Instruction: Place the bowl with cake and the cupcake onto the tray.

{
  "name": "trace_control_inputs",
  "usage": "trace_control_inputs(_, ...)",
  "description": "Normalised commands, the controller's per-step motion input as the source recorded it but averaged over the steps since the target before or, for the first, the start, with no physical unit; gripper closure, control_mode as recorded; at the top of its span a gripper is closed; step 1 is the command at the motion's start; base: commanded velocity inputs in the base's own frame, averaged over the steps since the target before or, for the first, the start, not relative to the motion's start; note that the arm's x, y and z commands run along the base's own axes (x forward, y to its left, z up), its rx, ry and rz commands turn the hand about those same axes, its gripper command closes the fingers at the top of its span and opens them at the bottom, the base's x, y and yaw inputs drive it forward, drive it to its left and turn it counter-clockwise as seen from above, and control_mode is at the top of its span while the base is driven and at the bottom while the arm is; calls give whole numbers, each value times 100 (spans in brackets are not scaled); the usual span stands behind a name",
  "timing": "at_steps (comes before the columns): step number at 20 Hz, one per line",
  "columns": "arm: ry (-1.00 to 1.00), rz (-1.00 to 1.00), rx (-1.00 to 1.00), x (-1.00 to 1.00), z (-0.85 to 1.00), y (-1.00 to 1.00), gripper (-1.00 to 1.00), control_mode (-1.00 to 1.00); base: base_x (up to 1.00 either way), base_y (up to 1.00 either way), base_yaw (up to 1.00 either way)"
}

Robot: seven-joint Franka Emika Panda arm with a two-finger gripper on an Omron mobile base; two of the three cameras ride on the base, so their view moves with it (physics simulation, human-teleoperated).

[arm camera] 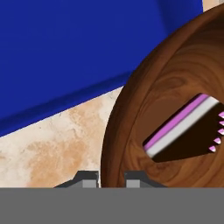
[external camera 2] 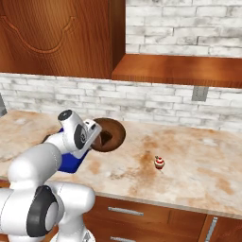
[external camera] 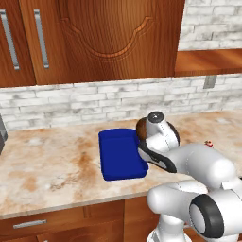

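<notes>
The hand is clamped on the rim of the bowl with cake, lower right, beside the blue tray.

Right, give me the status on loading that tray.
Nothing is on the tray yet. In hand: the gripper is shut on the rim of the bowl, cake inside, beside the tray. Left: set the bowl on the tray, then fetch the cupcake, alone on the counter.

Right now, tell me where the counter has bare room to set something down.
Free: the marbled stone counter left of the deep-blue rectangular tray, and the stretch around the tiny red-wrapped cupcake. Crowded: where the round dark-brown wooden bowl sits beside the tray.
</notes>
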Motion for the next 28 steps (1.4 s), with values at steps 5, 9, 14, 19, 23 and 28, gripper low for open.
trace_control_inputs(5, 0, 18, -3, 0, 20, 22, 100, -100, 0, 0, 0)
trace_control_inputs(9, 0, 15, -4, 0, 23, 27, 100, -100, 0, 0, 0)
trace_control_inputs(14, 0, 10, -8, 0, 10, 33, 100, -100, 0, 0, 0)
trace_control_inputs(19, 0, 2, -8, 0, 22, 28, 100, -100, 0, 0, 0)
trace_control_inputs(23, 4, 5, -5, 0, 5, 29, 100, -100, 0, 0, 0)
trace_control_inputs(28, 9, 6, -3, 1, 0, 34, 100, -100, 0, 0, 0)
